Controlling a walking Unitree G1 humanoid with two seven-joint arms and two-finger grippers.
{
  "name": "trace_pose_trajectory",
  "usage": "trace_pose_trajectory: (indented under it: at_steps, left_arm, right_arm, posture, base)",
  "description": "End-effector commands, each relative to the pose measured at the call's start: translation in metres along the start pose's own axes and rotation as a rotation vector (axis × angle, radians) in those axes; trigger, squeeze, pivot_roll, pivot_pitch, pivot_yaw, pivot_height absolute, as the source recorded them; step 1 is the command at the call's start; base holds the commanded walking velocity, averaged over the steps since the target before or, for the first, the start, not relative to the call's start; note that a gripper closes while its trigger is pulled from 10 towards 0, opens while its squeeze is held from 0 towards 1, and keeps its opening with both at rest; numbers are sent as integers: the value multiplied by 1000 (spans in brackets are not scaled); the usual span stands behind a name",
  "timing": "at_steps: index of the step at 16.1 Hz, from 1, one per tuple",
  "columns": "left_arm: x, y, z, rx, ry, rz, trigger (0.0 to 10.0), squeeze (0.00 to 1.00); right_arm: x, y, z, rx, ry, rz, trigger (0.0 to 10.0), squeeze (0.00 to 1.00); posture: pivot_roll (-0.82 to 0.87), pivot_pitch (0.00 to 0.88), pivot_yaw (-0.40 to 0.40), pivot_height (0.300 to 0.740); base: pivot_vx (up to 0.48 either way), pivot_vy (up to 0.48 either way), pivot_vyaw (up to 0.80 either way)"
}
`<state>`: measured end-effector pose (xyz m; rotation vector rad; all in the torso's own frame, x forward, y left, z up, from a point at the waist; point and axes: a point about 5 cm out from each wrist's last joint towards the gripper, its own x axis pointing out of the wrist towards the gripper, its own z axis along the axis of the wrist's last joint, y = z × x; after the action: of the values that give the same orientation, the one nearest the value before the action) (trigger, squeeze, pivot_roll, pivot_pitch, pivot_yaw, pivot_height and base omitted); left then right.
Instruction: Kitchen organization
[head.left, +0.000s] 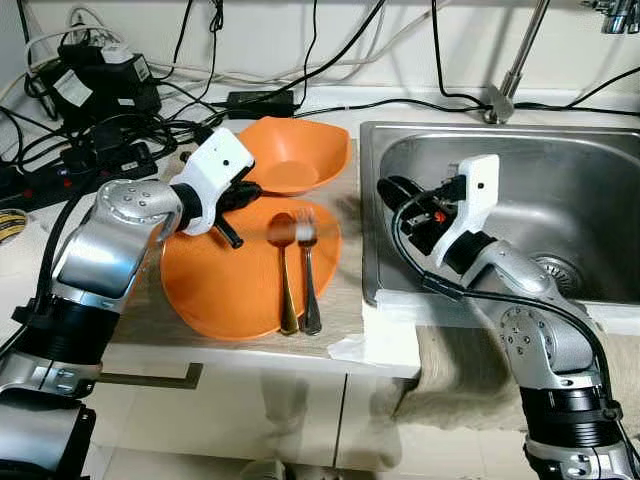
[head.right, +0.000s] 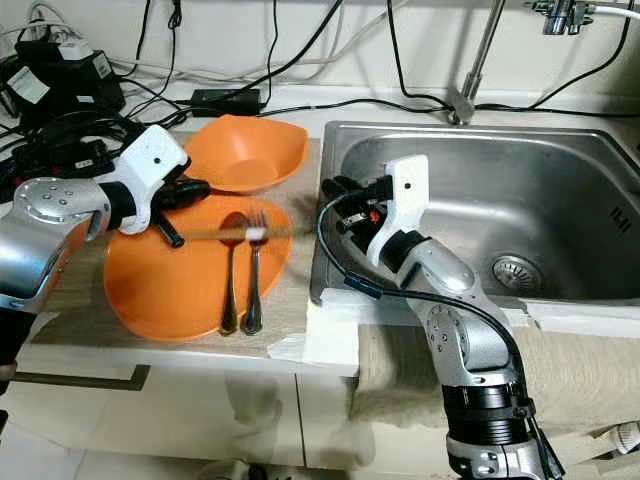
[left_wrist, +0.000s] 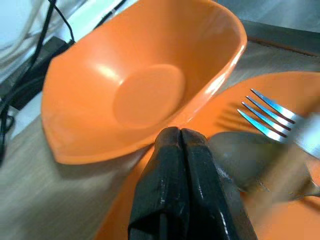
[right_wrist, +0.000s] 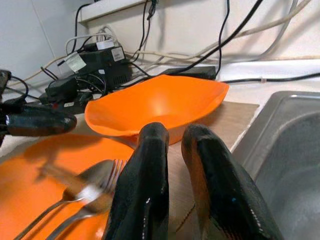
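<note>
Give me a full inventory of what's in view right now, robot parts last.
Orange plastic bowl: one, on the counter behind the plate.
Orange round plate: one, on the wooden board left of the sink.
Metal spoon: one, on the plate.
Metal fork: one, beside the spoon.
Steel sink: one, right side.
Black power strips and cables: several, back left.
Left gripper: shut, over the plate's rim.
Right gripper: at the sink's left edge.
</note>
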<state>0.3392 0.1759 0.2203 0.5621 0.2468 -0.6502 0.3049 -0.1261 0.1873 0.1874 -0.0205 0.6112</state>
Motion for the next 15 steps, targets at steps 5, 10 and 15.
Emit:
trace_pose_trajectory:
  at_steps: [5, 10, 15]
  left_arm:
    - [-3, 3, 9, 29, -34, 18, 10000, 0]
    - [-29, 13, 14, 61, -53, 14, 10000, 1000]
    - [-39, -7, 3, 64, -38, -134, 10000, 1000]
  right_arm:
    - [2, 0, 3, -12, 4, 3, 10000, 0]
    - [-1, -1, 2, -13, 6, -2, 10000, 0]
    - [3, 0, 0, -12, 16, 15, 10000, 0]
  posture:
    - [70, 0, 51, 740]
    - [74, 0, 51, 740]
    - [90, 0, 36, 740]
  base:
    - [0, 0, 0]
    - [0, 0, 0]
    - [0, 0, 0]
